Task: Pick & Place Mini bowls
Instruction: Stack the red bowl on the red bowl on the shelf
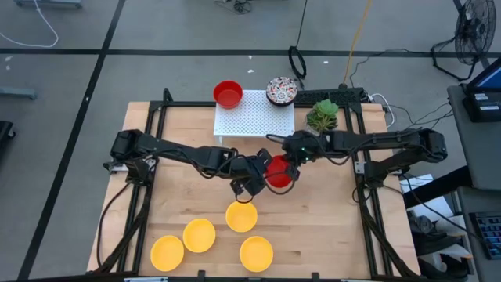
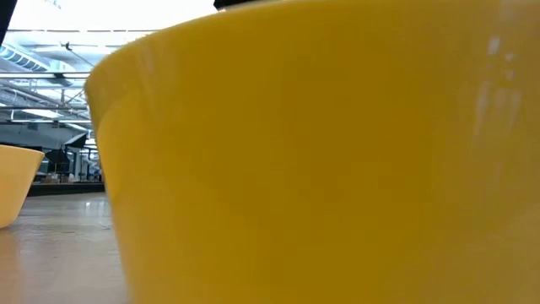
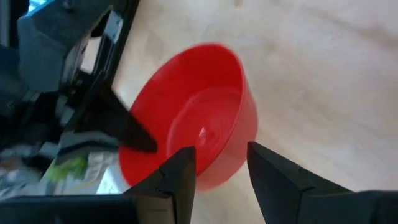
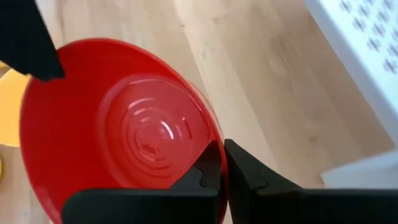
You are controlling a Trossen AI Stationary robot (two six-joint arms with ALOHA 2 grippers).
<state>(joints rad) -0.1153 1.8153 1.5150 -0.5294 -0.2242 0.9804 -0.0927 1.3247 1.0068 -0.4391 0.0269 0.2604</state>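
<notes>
A glossy red mini bowl (image 1: pixel 279 171) hangs tilted above the middle of the table between my two grippers. My right gripper (image 4: pixel 222 163) (image 1: pixel 292 165) is shut on it from the right. My left gripper (image 3: pixel 221 171) (image 1: pixel 258 182) comes from the left and is open. One of its fingers (image 3: pixel 180 169) stands at the bowl's mouth, the other (image 3: pixel 273 177) outside the wall. Several yellow mini bowls (image 1: pixel 242 216) sit on their bases near the front edge. Another red bowl (image 1: pixel 228 94) and a patterned bowl (image 1: pixel 282 91) stand at the back. My right gripper pinches the red bowl's rim (image 4: pixel 214 146), one finger inside the bowl and one outside. It comes slanting down from the table's right. The bowl is tilted and off the table. My left gripper stands astride the opposite wall (image 3: pixel 224 158); I cannot tell whether it touches it.
A white perforated board (image 1: pixel 254 117) lies at the back centre, with a potted green plant (image 1: pixel 322 116) to its right. In the low view one yellow bowl (image 2: pixel 321 160) fills nearly the whole picture, and another (image 2: pixel 17 181) shows at the left. Bare wood lies right of the yellow bowls.
</notes>
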